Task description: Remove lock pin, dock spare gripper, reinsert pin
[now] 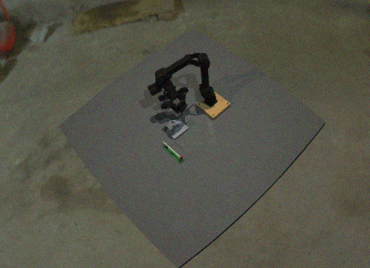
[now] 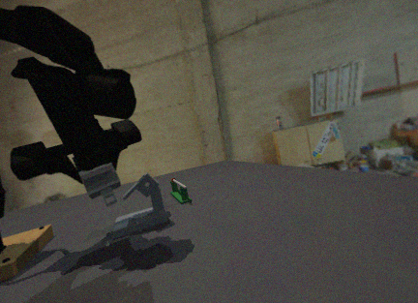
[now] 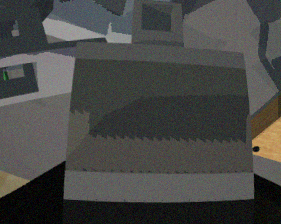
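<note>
My gripper (image 2: 99, 171) (image 1: 180, 109) is shut on the grey spare gripper (image 2: 101, 182) (image 3: 161, 120). The spare gripper's spigot (image 2: 110, 198) (image 3: 157, 37), with a square hole, points down and to the right in the exterior view. The grey mount (image 2: 158, 200) (image 1: 180, 132) stands on the table to the right of the spigot there, with a visible gap between them. Its tilted socket (image 2: 146, 182) is partly seen. The white lock pin (image 1: 172, 149) (image 2: 179, 184), with a red end, lies in a green holder (image 1: 176, 157) (image 2: 179, 197), away from the mount.
The arm's base stands on a wooden board (image 1: 218, 109) (image 2: 36, 237), beside the mount. The board's edge also shows at the right of the wrist view. The grey table (image 1: 223, 175) ends well beyond the green holder. The arm's shadow falls around the mount.
</note>
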Robot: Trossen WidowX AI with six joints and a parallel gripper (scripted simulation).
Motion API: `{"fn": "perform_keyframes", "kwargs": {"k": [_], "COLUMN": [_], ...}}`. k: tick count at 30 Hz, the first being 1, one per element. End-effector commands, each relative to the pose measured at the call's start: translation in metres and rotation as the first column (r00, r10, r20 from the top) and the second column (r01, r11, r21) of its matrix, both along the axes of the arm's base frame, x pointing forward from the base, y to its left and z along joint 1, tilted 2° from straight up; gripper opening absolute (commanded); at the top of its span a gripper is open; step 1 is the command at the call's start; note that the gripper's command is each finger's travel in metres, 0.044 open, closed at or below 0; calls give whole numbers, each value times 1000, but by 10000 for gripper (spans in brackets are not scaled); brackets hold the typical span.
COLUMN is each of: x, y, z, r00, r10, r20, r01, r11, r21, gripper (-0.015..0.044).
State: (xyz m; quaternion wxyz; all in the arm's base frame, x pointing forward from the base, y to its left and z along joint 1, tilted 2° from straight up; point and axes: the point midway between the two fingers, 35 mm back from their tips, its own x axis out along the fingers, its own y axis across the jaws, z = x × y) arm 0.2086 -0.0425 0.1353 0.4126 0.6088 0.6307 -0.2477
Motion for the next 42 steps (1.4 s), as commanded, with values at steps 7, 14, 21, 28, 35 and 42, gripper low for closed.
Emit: {"fn": "perform_keyframes", "kwargs": {"k": [7,14,21,28,35,42], "x": [0,3,5,8,16,20], "y": [13,19,20,21,21,19], "z": [20,36,47,44,35,26], "r00": [988,962,935,928,911,909], "r10": [-38,-97,-146,-135,-113,-109], "r20": [147,254,322,346,396,403], "r01": [13,23,30,8,-39,-45], "r11": [985,960,940,939,934,934], "r21": [172,279,339,344,355,355], "gripper": [0,0,0,0,0,0]}}
